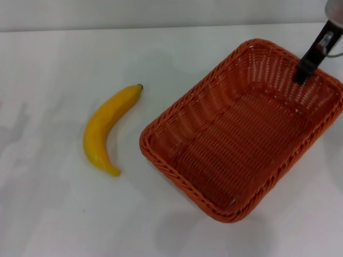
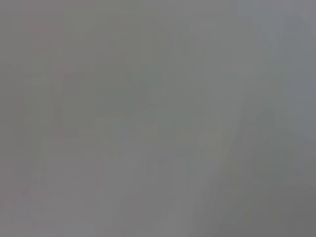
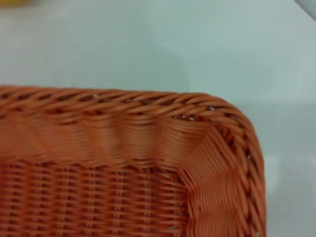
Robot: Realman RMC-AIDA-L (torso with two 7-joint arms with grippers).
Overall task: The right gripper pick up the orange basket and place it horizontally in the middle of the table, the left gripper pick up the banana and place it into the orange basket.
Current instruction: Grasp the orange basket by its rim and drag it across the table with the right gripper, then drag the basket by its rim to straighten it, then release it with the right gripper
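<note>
The orange basket [image 1: 187, 98] sits at the right of the white table [image 1: 53, 214], turned diagonally, with a soft shadow under its near corner. My right gripper [image 1: 301, 75] reaches down from the top right, its black finger against the inside of the basket's far right wall at the rim, closing on it. In the right wrist view the basket's braided rim and one rounded corner [image 3: 123, 98] fill the picture; no fingers show there. The yellow banana [image 1: 104, 128] lies to the left of the basket, stem pointing away from me, apart from it. My left gripper is out of view.
Bare white tabletop surrounds the banana and stretches along the near edge. The table's back edge [image 1: 161, 27] runs along the top of the head view. The left wrist view shows only a flat grey surface [image 2: 158, 118].
</note>
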